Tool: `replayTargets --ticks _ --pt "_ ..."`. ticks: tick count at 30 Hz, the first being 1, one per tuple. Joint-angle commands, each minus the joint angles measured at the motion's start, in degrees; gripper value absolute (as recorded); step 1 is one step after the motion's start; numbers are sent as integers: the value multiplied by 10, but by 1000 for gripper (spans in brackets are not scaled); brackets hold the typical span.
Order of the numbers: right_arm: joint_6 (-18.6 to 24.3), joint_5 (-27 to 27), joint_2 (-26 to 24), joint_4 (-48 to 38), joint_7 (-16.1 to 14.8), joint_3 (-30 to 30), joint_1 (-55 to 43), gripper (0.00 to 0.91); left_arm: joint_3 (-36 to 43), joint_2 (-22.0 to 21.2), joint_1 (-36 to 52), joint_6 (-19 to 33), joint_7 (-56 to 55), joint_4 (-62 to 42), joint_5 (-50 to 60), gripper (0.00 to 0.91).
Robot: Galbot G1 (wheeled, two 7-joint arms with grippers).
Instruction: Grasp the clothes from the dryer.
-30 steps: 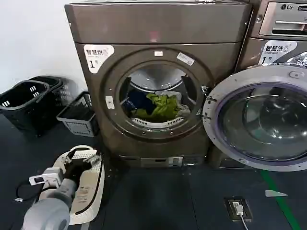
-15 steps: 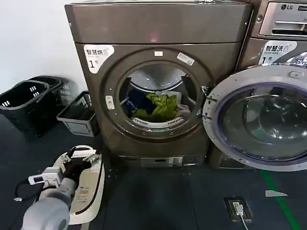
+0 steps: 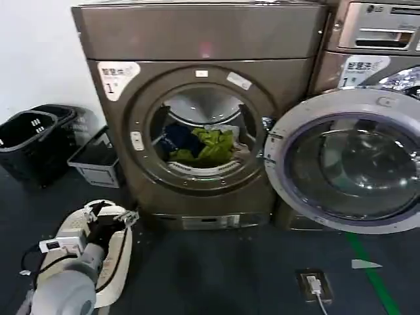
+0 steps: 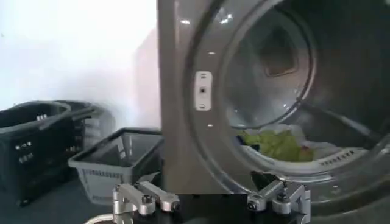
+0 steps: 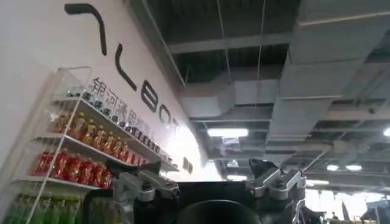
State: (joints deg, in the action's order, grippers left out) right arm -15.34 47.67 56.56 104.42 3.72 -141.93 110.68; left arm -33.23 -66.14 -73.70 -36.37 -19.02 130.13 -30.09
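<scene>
From the head, the clothes [image 3: 200, 144] lie inside the dryer [image 3: 197, 111], up and ahead-right of the low left gripper [image 3: 108, 220]. From the left wrist, its fingers [image 4: 146, 198] spread wide, empty. From the right wrist, the right gripper [image 5: 207, 185] points ceilingward, spread wide.

Two black baskets [image 3: 29, 134] and a grey basket [image 3: 97, 159] stand far left by the white wall. A power socket [image 3: 310, 285] lies near right beside green floor tape [image 3: 371, 272].

Head cam high, facing dryer [image 3: 203, 125]; left wrist cam low, near porthole; right wrist cam ceilingward.
</scene>
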Motion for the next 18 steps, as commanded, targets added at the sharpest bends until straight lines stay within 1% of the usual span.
replayTargets --ticks 1,18 --pt "3 1 1 0 -2 0 0 907 0 -2 1 0 0 -1 1 907" --pt "6 3 2 2 -6 1 -2 907 5 -6 10 -1 3 -7 2 907"
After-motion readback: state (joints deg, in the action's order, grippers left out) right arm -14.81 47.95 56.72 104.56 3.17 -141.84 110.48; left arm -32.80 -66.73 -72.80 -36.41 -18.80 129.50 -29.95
